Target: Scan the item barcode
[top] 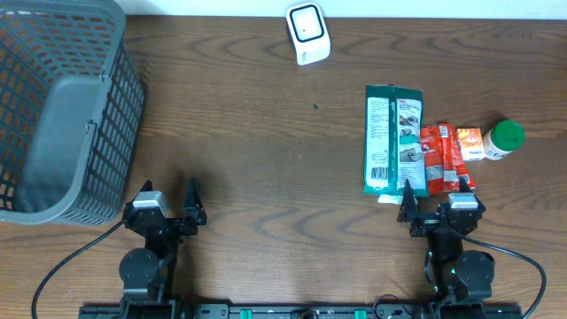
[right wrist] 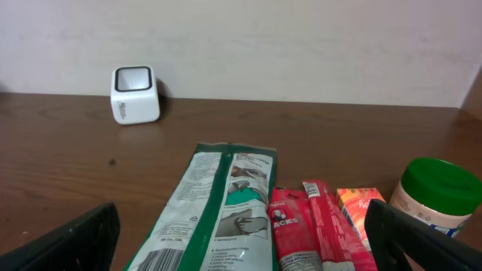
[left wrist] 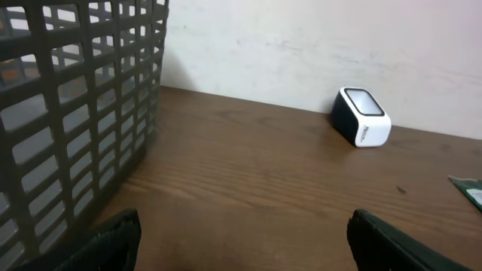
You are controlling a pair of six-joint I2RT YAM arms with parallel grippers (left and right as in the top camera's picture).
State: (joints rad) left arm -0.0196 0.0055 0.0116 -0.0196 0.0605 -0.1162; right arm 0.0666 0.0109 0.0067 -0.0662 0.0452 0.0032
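Right gripper [top: 436,197] gapes wide and empty just in front of the green-and-white pouch [top: 393,140], whose barcode lies face up, handy, I judge, for presenting to the scanner [top: 307,34] at the desk's [top: 266,133] far edge. Left gripper [top: 168,193], equally wide, sits empty beside the basket [top: 124,97].

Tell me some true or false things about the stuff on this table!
The scanner sits inside the basket. False: it stands on the table, far from the basket.
The jar has a green lid. True.
The right claw holds the green packet. False: it is open and empty.
The red packet lies between the green packet and the jar. True.
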